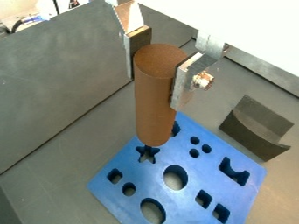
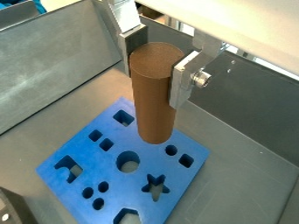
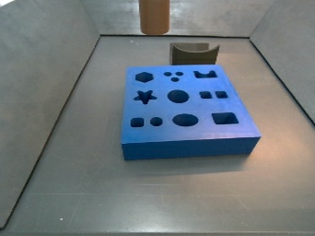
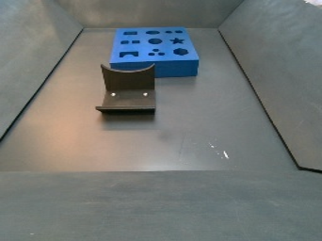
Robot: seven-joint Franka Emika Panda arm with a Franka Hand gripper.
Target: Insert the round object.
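Note:
My gripper [image 1: 158, 61] is shut on a brown round cylinder [image 1: 152, 105] and holds it upright by its top end; both wrist views show this [image 2: 158, 63]. The cylinder [image 2: 152, 101] hangs well above the blue block [image 2: 105, 166], apart from it. The block [image 3: 185, 134] has several shaped holes, among them a round hole [image 3: 179, 96] near its middle, also seen in a wrist view [image 1: 176, 178]. In a side view only the cylinder's lower part [image 3: 154, 14] shows at the top edge. In the side view with the block [image 4: 157, 58] at the back, the gripper and cylinder are out of view.
The dark fixture [image 4: 126, 92] stands on the grey floor beside the block and also shows in a side view [image 3: 191, 49] and a wrist view [image 1: 257, 127]. Grey walls [image 3: 62, 101] slope up round the floor on all sides.

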